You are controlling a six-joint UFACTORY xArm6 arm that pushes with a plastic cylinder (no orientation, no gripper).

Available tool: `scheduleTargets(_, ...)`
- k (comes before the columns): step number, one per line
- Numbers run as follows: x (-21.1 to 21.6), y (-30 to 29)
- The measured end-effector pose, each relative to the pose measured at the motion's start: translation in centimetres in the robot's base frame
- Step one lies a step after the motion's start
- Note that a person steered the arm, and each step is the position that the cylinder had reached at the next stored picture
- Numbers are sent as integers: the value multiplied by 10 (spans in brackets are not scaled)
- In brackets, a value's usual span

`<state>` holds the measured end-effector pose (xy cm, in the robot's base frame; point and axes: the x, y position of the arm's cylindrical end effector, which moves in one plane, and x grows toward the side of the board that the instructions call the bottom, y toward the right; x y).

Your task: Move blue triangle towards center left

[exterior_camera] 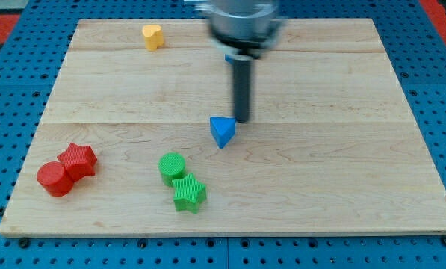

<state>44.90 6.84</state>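
Observation:
The blue triangle point(223, 131) lies near the middle of the wooden board point(342, 149), slightly left of centre. My tip point(241, 120) stands just to the triangle's upper right, touching or almost touching its corner. The dark rod rises from there to the blurred arm body at the view's top.
A green cylinder point(172, 166) and a green star point(188, 193) sit below the triangle. A red star point(79, 159) and a red cylinder point(54, 178) touch each other at the lower left. A yellow heart-like block point(153, 35) is at the top left.

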Motion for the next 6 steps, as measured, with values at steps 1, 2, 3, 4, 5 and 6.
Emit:
scheduleTargets(1, 52, -12)
scheduleTargets(2, 14, -29)
scheduleTargets(3, 7, -79)
scheduleTargets(4, 5, -47)
scheduleTargets(5, 18, -18)
scheduleTargets(6, 21, -88)
